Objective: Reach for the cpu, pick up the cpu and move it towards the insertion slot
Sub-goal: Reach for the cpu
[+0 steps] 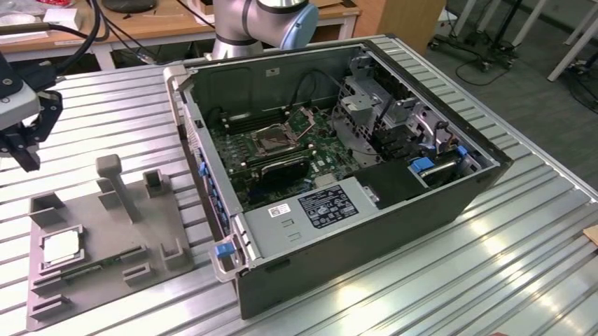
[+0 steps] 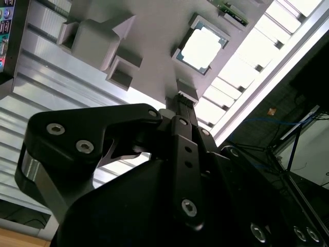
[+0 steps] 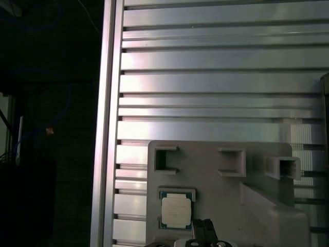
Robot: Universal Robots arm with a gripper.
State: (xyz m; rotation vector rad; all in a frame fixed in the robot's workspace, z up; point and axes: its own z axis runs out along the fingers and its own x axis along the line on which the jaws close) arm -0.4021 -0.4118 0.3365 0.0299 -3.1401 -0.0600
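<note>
The cpu (image 1: 61,246) is a small pale silver square lying flat in a recess of the grey plastic fixture (image 1: 140,234) on the exterior view's left; it also shows as the cpu (image 2: 202,47) and the cpu (image 3: 176,211) in both wrist views. My black gripper (image 1: 24,147) hangs above the slatted table, off the fixture's far end and well apart from the chip; its tip (image 3: 203,229) sits just beside the chip in the first wrist view. The insertion slot (image 1: 276,138), with a metal frame and dark centre, lies on the green board inside the open computer case.
The open black computer case (image 1: 374,231) stands right of the fixture, with drive cages and cables at its far side. Tall posts (image 1: 114,183) rise from the fixture. The slatted metal table (image 1: 523,266) has an edge (image 3: 109,123) close to the fixture. A desk stands behind.
</note>
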